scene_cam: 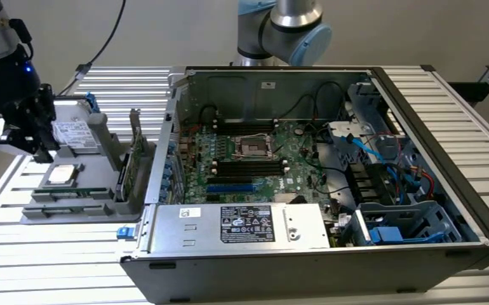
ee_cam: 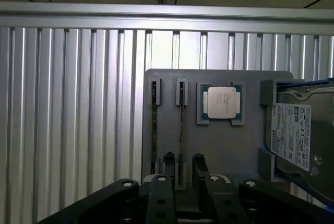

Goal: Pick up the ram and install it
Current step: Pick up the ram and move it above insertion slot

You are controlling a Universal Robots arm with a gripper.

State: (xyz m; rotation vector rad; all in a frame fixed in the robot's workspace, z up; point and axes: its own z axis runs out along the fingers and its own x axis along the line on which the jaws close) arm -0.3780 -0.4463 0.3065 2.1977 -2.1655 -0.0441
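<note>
Ram (ee_cam: 180, 125) is held edge-on in the grey holder (ee_cam: 224, 151) (at nine o'clock of the open case (scene_cam: 227, 273)), framed between the parted fingers (ee_cam: 168, 162) of the hand (ee_cam: 183, 162). A square, centred grip on its flat faces is judged best.

The ram (ee_cam: 180, 130) stands edge-on in the grey holder (ee_cam: 229, 151), so its chips and label are out of sight, and its near end is hidden behind the hand (ee_cam: 183, 162). A second stick (ee_cam: 154, 130) in the holder's next slot is edge-on too. The hand's body is cut off by the picture's edge. The drive (ee_cam: 295, 135) at the holder's side runs out of frame. Print on the processor (ee_cam: 222, 102), seated in the holder, is too small to read. Well apart from the holder, a second arm (scene_cam: 279, 28) is cut off by the exterior view's top edge.
</note>
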